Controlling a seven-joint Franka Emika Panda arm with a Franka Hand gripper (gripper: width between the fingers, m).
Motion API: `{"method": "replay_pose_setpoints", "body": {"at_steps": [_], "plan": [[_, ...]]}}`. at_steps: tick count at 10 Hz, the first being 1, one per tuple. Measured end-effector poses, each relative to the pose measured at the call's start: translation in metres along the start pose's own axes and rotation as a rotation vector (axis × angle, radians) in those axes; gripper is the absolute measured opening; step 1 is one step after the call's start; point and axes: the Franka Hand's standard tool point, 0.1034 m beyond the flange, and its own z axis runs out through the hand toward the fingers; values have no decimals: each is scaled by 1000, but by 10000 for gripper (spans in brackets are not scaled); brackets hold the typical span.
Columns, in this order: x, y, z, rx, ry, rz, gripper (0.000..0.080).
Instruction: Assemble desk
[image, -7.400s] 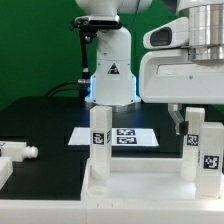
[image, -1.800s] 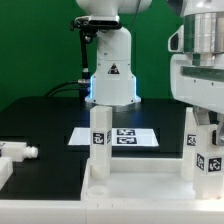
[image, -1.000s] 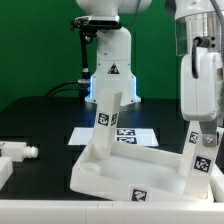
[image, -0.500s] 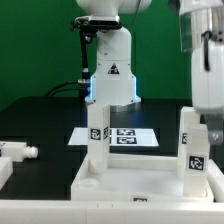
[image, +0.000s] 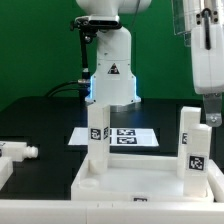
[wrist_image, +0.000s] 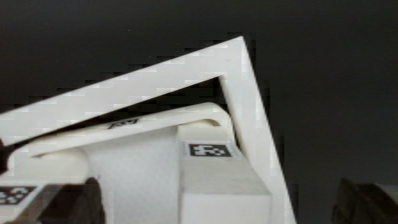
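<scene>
Black surface, green backdrop: desk half-built, arm lifted clear.
Rimmed tabletop lies flat at six o'clock, three legs upright in it. Claw, at three o'clock above the nearer leg, hangs apart and empty. Next, probably: fetch the loose leg at nine o'clock, needing a square grasp.

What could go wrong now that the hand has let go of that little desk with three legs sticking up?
Two things, possibly. The nearer leg on the exterior view's right may not be firmly seated, so it could tip or work loose when the desk top is moved. Another loose leg lies at the table's edge on the exterior view's left, where a careless grab might push it off.
</scene>
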Motion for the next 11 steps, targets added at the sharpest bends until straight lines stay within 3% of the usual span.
{"method": "replay_pose_setpoints", "body": {"at_steps": [1, 2, 4, 10, 11], "plan": [[2, -1, -1, 2, 0, -4, 649], [15, -4, -8, 29, -9, -98, 649], [45, 4, -27, 40, -18, -304, 649], [50, 3, -28, 46, -19, -399, 649], [70, 6, -35, 63, -42, -431, 649]]}}
